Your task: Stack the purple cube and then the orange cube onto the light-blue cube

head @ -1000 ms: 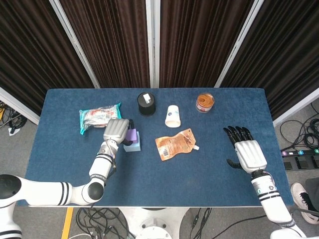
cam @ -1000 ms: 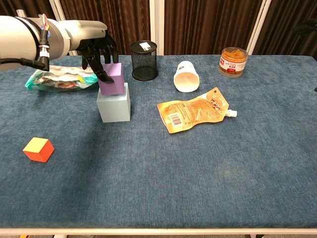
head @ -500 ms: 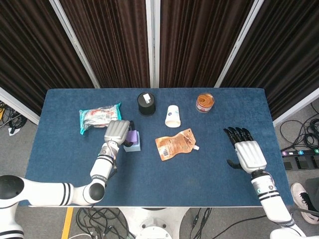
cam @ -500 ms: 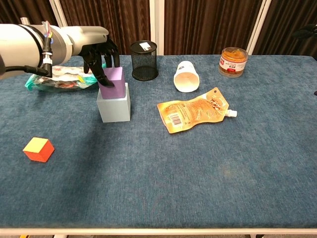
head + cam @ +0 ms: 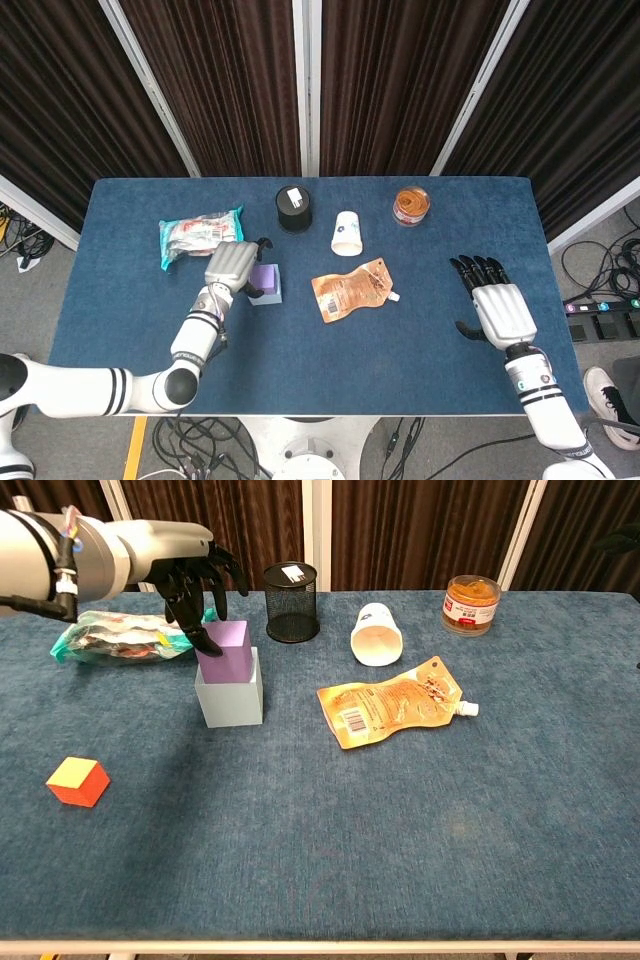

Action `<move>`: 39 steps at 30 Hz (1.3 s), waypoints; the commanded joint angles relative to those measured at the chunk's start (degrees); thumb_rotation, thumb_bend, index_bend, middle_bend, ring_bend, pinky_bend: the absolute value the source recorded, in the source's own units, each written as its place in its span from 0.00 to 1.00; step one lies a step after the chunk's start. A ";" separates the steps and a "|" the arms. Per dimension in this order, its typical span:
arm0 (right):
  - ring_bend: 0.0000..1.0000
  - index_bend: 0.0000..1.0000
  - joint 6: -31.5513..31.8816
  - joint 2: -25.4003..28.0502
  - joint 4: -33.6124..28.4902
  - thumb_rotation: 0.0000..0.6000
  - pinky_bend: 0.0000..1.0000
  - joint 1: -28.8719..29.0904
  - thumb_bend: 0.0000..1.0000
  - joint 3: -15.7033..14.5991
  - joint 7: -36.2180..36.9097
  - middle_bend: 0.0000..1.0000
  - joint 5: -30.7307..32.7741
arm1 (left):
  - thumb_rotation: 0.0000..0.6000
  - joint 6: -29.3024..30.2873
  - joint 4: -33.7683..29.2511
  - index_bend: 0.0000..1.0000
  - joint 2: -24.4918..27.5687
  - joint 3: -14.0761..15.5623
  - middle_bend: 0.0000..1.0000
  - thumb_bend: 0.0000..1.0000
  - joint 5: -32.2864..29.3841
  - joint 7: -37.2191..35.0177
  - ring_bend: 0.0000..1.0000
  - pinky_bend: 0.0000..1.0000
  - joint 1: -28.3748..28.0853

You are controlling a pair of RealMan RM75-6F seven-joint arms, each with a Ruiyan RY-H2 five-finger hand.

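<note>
The purple cube [image 5: 226, 651] stands on the light-blue cube [image 5: 230, 692], set toward its back left part. My left hand [image 5: 195, 580] hovers just above and left of the purple cube, fingers spread, holding nothing; one fingertip hangs close to the cube's left face. In the head view the left hand [image 5: 232, 265] covers part of the purple cube [image 5: 266, 277]. The orange cube [image 5: 78, 781] lies alone near the front left of the table; the head view does not show it. My right hand [image 5: 497, 305] stays open at the table's right side.
A snack bag [image 5: 120, 635] lies behind the left hand. A black mesh cup [image 5: 291, 602], a tipped white paper cup [image 5: 376, 633], an orange pouch [image 5: 395, 702] and a jar [image 5: 471, 604] stand across the back and middle of the blue table [image 5: 400, 830].
My left hand has let go of the purple cube and spread its fingers. The purple cube stays on the light-blue cube. The right hand has not moved.
</note>
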 commanded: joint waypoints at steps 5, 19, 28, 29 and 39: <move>0.00 0.00 3.78 0.40 -3.27 1.00 0.00 -2.87 0.12 -1.53 3.87 0.05 -6.07 | 1.00 7.47 -7.44 0.30 4.79 0.75 0.45 0.15 2.01 0.67 0.41 0.50 2.37; 0.00 0.00 12.61 -1.75 -3.61 1.00 0.00 -9.36 0.12 -5.59 6.63 0.06 -19.54 | 1.00 23.63 -17.76 0.42 13.71 14.38 0.49 0.15 17.92 -3.48 0.43 0.55 18.83; 0.00 0.00 15.35 -0.68 -3.48 1.00 0.00 -11.11 0.12 -5.35 8.89 0.05 -23.75 | 1.00 20.22 -11.22 0.43 13.16 20.48 0.49 0.15 30.51 -6.53 0.42 0.53 24.07; 0.00 0.00 15.40 -0.54 -3.47 1.00 0.00 -11.20 0.12 -5.30 9.23 0.05 -23.90 | 1.00 20.16 -10.92 0.43 13.16 20.62 0.49 0.15 31.08 -6.28 0.42 0.52 24.37; 0.00 0.00 13.69 -0.12 -3.19 1.00 0.00 -11.49 0.12 -5.25 10.21 0.06 -23.90 | 1.00 17.14 -2.09 0.43 9.30 25.53 0.49 0.15 44.17 -6.51 0.40 0.50 28.11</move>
